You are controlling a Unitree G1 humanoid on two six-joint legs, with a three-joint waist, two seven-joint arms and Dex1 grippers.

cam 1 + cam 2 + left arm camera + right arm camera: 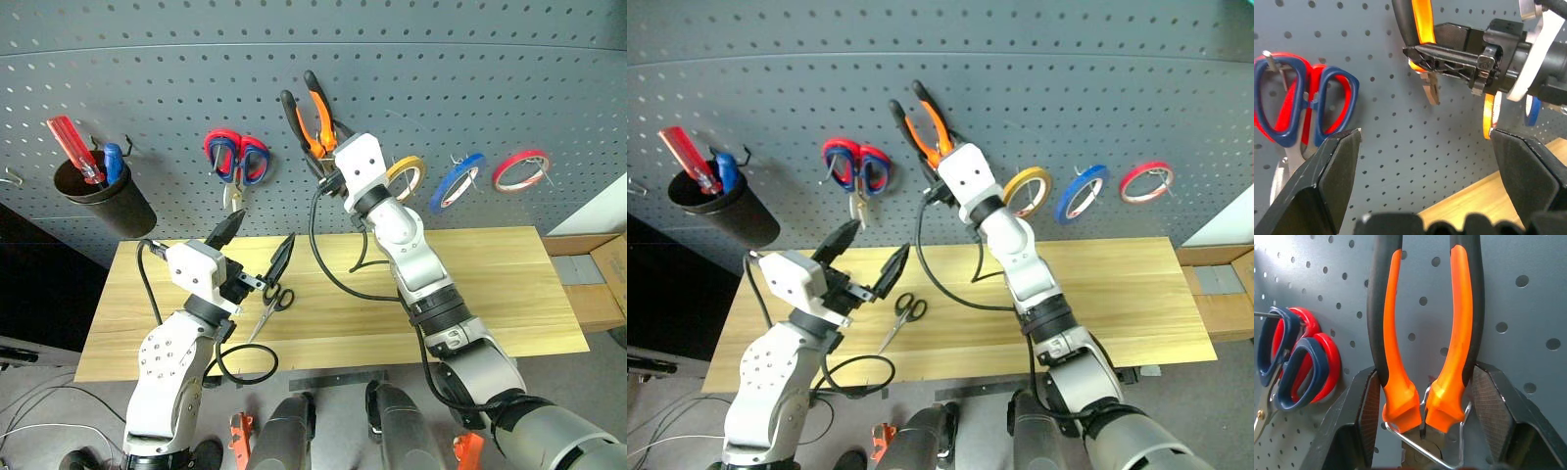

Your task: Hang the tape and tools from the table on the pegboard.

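Right tool (1422, 426): clenched on pliers (312, 122) at handle bases, over wire hook (1425, 450). Likely heavy, rigid; rubbery handles grip well. Left tool (257, 247): released.

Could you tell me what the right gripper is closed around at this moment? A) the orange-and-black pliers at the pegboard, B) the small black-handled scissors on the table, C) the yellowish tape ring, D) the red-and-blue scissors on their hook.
A: in the right wrist view the right gripper has its fingers pressed on both sides of the pliers, handles up, over a wire hook on the pegboard.
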